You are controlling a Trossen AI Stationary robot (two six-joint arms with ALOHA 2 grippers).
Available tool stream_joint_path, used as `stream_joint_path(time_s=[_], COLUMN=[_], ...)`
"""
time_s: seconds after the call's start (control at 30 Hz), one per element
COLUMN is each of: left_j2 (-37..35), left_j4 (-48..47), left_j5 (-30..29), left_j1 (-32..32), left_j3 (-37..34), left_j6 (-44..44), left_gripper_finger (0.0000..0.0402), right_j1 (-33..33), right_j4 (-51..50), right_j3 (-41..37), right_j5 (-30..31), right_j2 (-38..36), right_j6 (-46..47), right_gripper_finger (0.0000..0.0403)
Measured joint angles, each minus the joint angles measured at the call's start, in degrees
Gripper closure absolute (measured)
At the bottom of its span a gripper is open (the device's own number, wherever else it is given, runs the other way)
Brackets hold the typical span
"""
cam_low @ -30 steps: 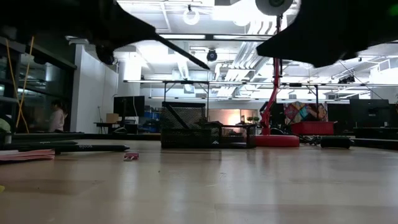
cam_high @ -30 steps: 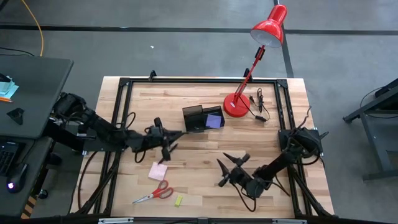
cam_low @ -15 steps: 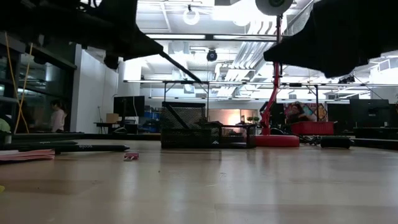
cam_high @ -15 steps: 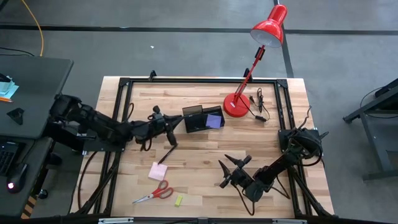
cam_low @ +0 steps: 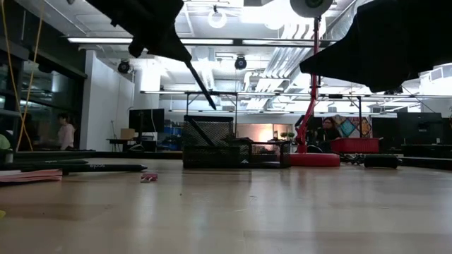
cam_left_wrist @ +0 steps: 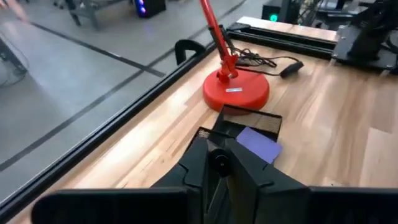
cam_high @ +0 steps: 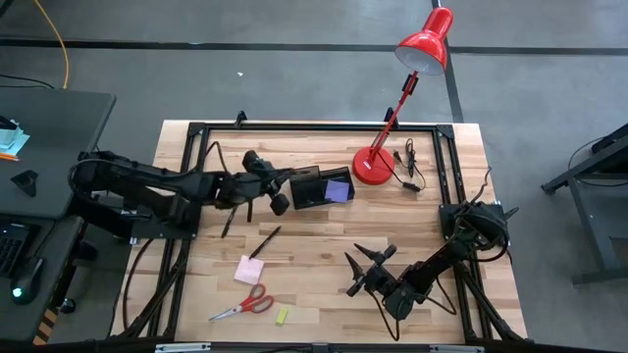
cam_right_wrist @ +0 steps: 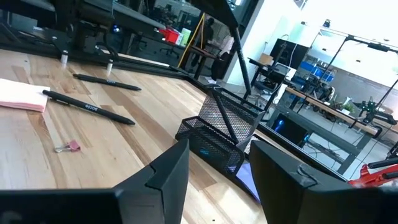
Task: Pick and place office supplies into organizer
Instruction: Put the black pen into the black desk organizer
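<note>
With our left gripper (cam_high: 278, 203) closed on a black pen (cam_low: 200, 85) just left of the organizer (cam_high: 319, 186) at the frame's upper centre, we should centre the tip over a compartment before releasing, while our right gripper (cam_high: 365, 263) waits half-open lower right.

A black mesh organizer (cam_high: 312, 186) (purple pad (cam_high: 338, 190) inside) was seen upright; two black pens (cam_high: 264, 242), a pink pad (cam_high: 248, 270) and red-handled scissors (cam_high: 242, 304) lay nearby.

2 pens (cam_high: 265, 241) on table – 1 scissors (cam_high: 242, 305), 2 pads (cam_high: 248, 270), 1 organizer (cam_high: 316, 186), 1 lamp (cam_high: 402, 88).
</note>
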Motion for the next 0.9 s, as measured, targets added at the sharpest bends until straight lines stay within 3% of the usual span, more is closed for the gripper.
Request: stream_joint_path(time_s=[0.13,0.27,0.6,0.9], left_j2=[0.0,1.24,5.28,5.44], left_j4=[-0.64,-2.18,-0.28,-2.79], left_j5=[5.7,7.75,13.77,12.13], left_j1=[3.25,6.35,10.01,9.86], left_j3=[0.42,0.4,0.37,0.37], left_j6=[0.09,0.08,0.44,-2.57], left_gripper_finger=[0.0361,0.0347,0.0369,0.0286], right_j1=[0.0,-0.02,-1.56,-1.9], right_j4=[-0.03,-0.06,-1.96,-3.86], right_j3=[0.0,0.0,0.0,0.0], right_j5=[-0.1,-0.12,-2.66,-3.34], right_j2=[0.0,0.0,0.0,-0.02], right_j6=[0.13,0.88,3.44,5.87], right_gripper_finger=[0.0245,0.0247,0.0241,0.0249])
